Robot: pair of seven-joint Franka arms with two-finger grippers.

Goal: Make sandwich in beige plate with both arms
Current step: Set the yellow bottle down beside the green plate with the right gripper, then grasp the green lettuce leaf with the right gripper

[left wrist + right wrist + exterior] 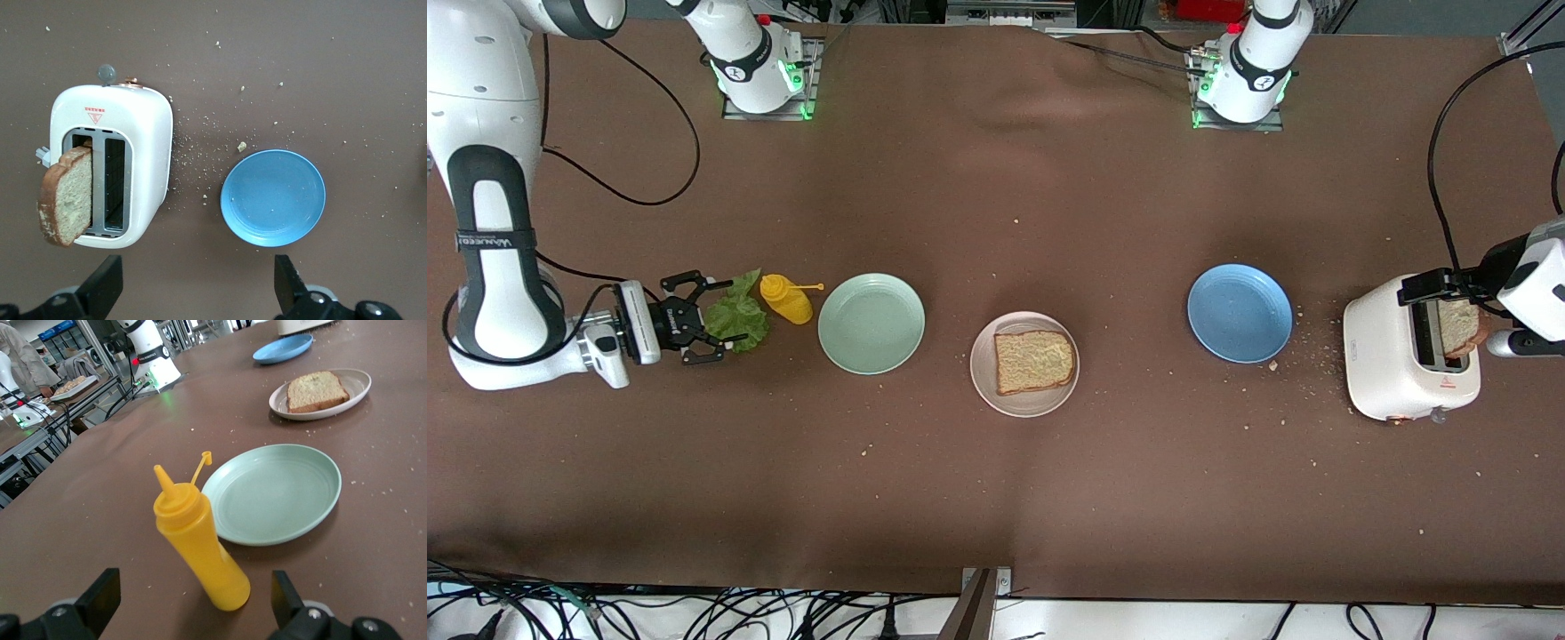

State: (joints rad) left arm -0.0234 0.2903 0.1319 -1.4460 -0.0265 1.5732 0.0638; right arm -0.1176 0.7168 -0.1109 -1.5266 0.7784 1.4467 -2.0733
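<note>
The round pale beige plate lies in the middle of the table, between the mint-green plate and the blue plate. One square slice of brown toasted bread lies on it. The ruffled green lettuce leaf lies on the table beside the yellow squeeze bottle, toward the right arm's end. The right gripper is well above the leaf, its fingers spread apart and empty. The left gripper hangs over the white toaster, fingers wide apart, and a second bread slice stands in one slot.

red warning triangle on toaster
</note>
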